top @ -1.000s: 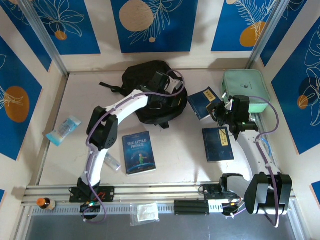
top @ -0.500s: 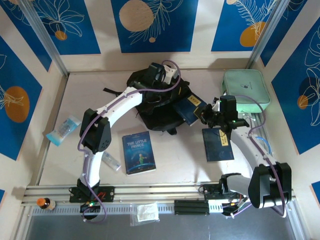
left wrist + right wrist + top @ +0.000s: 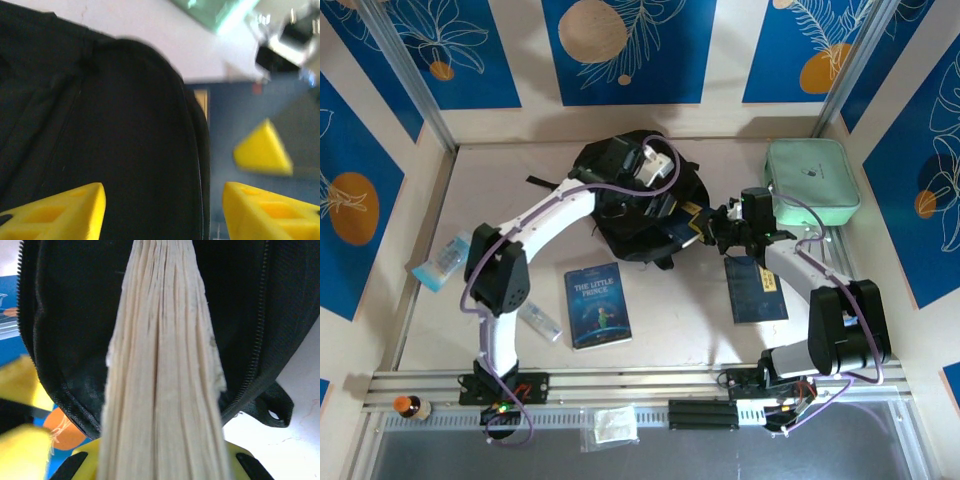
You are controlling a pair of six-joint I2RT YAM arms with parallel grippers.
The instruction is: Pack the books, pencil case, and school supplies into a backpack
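- I am logging book loading as the step in hand. The right gripper [image 3: 159, 467] is clenching the gripped book [image 3: 160, 365] and pointing its page edge into the open, zip-lined mouth of the backpack [image 3: 588, 160]. The backpack is lying at upper centre of the overhead frame.
- I am noting the left gripper [image 3: 163, 205] hanging over the backpack's black fabric. Its yellow fingers [image 3: 65, 215] are spread wide with nothing between them: released.
- I am judging the gripped book as only partly in. In the overhead frame a blue corner with a yellow mark is showing at the bag's right edge.
- I am judging the next move to call for a straight push along the opening, letting go only once the book is seated. The soft mouth may be sagging, so the left gripper may need to take hold of the rim.
- I am counting three books:
  - the gripped book;
  - the Little Prince book [image 3: 598, 305] at lower centre;
  - the yellow-strip book [image 3: 755, 288] right of centre.
  - The last two are lying flat on the table [image 3: 675, 300].
- I am counting one of each remaining item:
  - one backpack;
  - one green case [image 3: 812, 180] at upper right;
  - one clear box [image 3: 540, 322] at lower left;
  - one light-blue packet [image 3: 445, 260] at the left edge.
- I am recording two books, the green case and the clear box as not yet packed.
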